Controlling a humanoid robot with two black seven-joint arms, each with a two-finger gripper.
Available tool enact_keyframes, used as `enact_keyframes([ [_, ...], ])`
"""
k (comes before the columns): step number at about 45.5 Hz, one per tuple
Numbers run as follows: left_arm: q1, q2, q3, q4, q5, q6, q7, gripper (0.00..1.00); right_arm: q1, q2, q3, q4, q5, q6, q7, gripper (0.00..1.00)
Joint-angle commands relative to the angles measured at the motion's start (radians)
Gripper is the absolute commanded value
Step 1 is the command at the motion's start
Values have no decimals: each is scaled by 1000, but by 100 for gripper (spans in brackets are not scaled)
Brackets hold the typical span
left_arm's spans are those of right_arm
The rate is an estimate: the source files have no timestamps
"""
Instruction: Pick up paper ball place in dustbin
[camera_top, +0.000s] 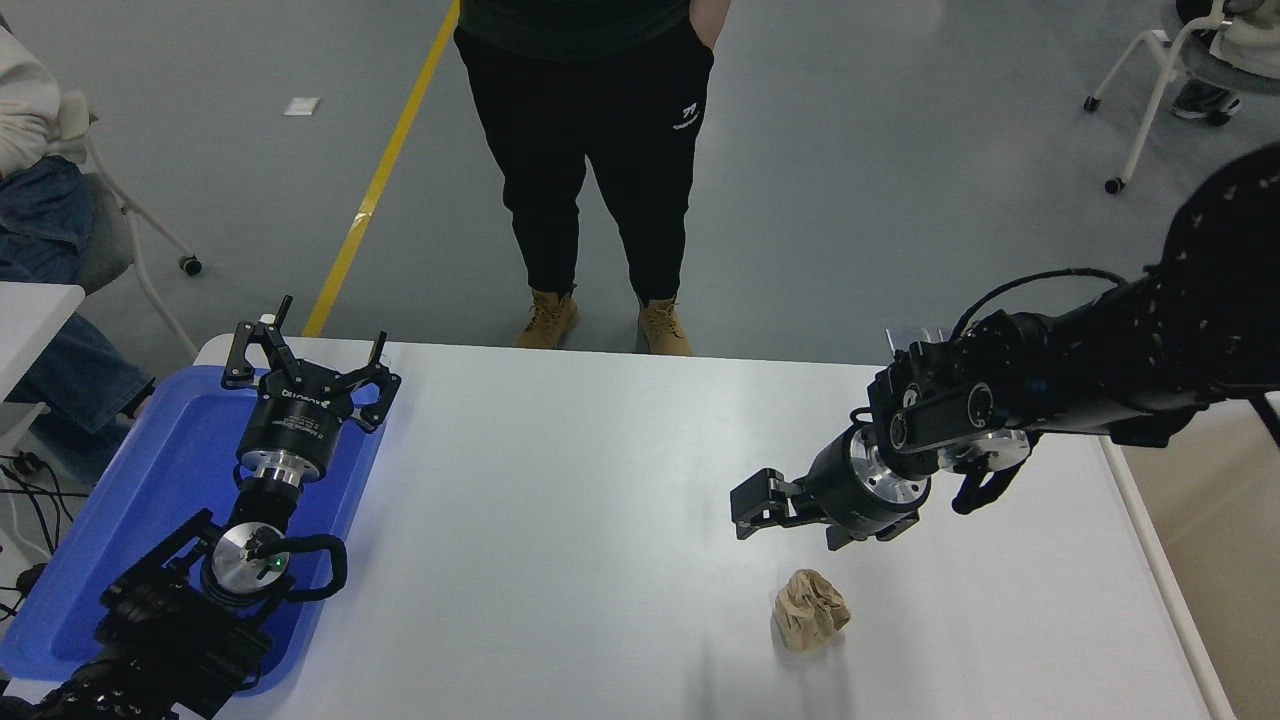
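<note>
The paper ball (810, 610), a crumpled tan-brown wad, lies on the white table (560, 520) near the front right. My right gripper (790, 515) is open and empty, hanging just above and slightly behind the ball, not touching it. The dustbin (1200, 600), with an off-white rim and beige inside, stands at the table's right edge, partly hidden behind my right arm. My left gripper (305, 365) is open and parked over the blue tray at the lower left.
A shallow blue tray (160, 480) lies on the table's left side. A person in black trousers and tan boots (590, 170) stands at the far edge. Chairs and a seated person are off to the sides.
</note>
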Motion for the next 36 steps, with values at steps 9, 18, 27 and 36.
enact_keyframes([
  [9,0,0,0,0,0,0,0,100,-124,0,-6,-49,-100,-93,-5,100],
  [18,0,0,0,0,0,0,0,100,-157,0,-16,-67,-120,-99,-5,100],
  [27,0,0,0,0,0,0,-1,100,-162,0,-47,-75,-136,-120,-5,100],
  [36,0,0,0,0,0,0,-1,100,-179,0,-47,-78,-134,-122,-5,100],
])
